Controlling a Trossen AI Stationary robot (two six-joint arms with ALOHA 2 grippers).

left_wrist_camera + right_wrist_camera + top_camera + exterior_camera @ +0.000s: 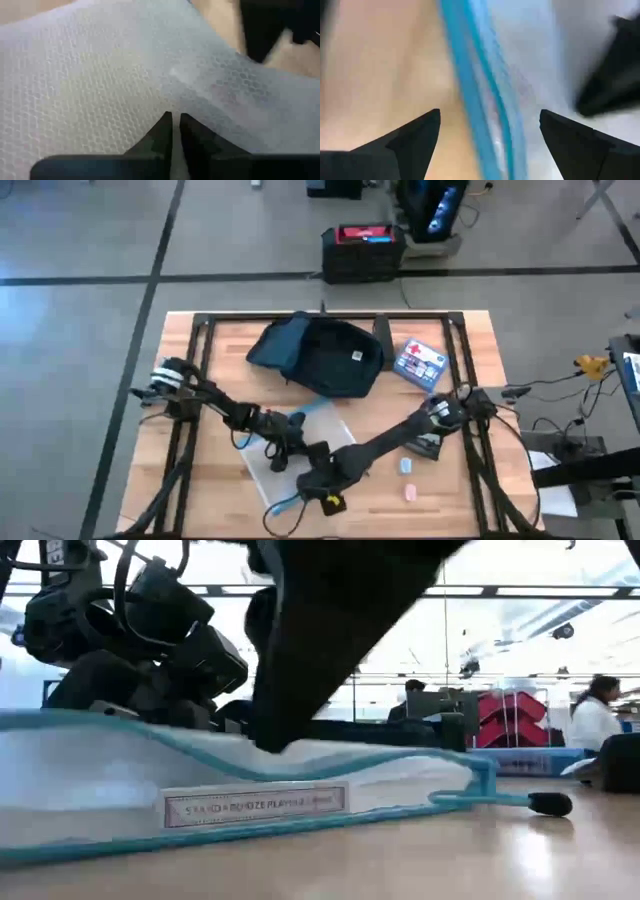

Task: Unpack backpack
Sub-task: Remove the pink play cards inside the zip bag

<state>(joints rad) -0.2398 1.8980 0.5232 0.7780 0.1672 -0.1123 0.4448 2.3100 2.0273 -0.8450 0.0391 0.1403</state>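
The dark navy backpack (322, 356) lies on its side at the far middle of the table, with no gripper near it. Nearer the front lies a clear plastic pouch (305, 442) with a blue edge (300, 772) and a label (255, 805). My left gripper (173, 118) is shut on the pouch's mesh-patterned top, near its middle. My right gripper (490, 114) stands open over the pouch's blue zipper edge (475, 90) at the near end (318, 478), one finger on either side, touching nothing that I can see. My left gripper pinches the pouch's clear top layer (172, 100) between its two fingertips, with creases running away from them. The fingers come slanting down from the table's left. The pouch rests on the table, and its top bulges up under the gripper (150, 690).
A small blue-white box (418, 362) lies to the right of the backpack. Two small light items (405, 467) (410, 492) lie on the wood near the right arm. The pouch's blue pull cord ends in a black tip (550, 803). People sit in the room beyond.
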